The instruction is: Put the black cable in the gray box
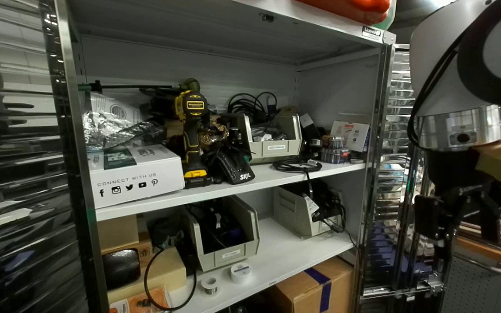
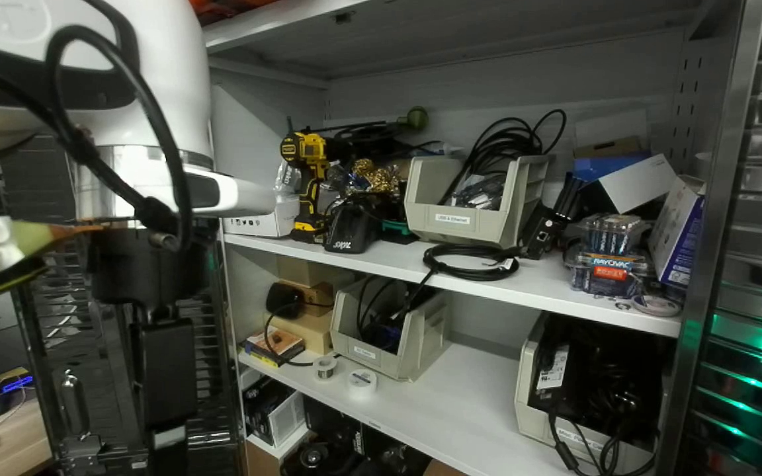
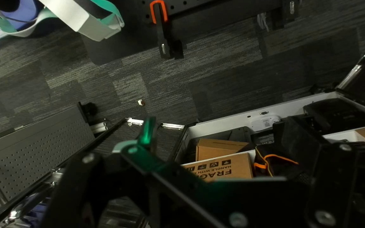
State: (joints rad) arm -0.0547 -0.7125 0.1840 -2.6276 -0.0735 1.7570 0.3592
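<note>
The black cable (image 1: pixel 297 165) is a loose coil lying flat on the upper shelf, and shows in both exterior views (image 2: pixel 470 271). One end hangs over the shelf's front edge. A gray box (image 1: pixel 276 148) with small items and black cords stands just behind it, also in an exterior view (image 2: pixel 457 225). Two more gray boxes (image 1: pixel 226 256) (image 1: pixel 289 208) stand on the shelf below, both holding dark cords. My gripper (image 1: pixel 465 232) is outside the cabinet, beside its open door, pointing down. In the wrist view (image 3: pixel 223 133) its fingers are apart with nothing between them. The cable is out of the wrist view.
A yellow-black drill (image 1: pixel 194 134), a black charger (image 1: pixel 233 167) and a white carton (image 1: pixel 135 174) stand left of the upper box. Battery packs (image 2: pixel 609 258) sit right of the cable. Two small spools (image 1: pixel 241 271) (image 1: pixel 209 285) lie below. The open metal door (image 1: pixel 392 204) stands near my arm.
</note>
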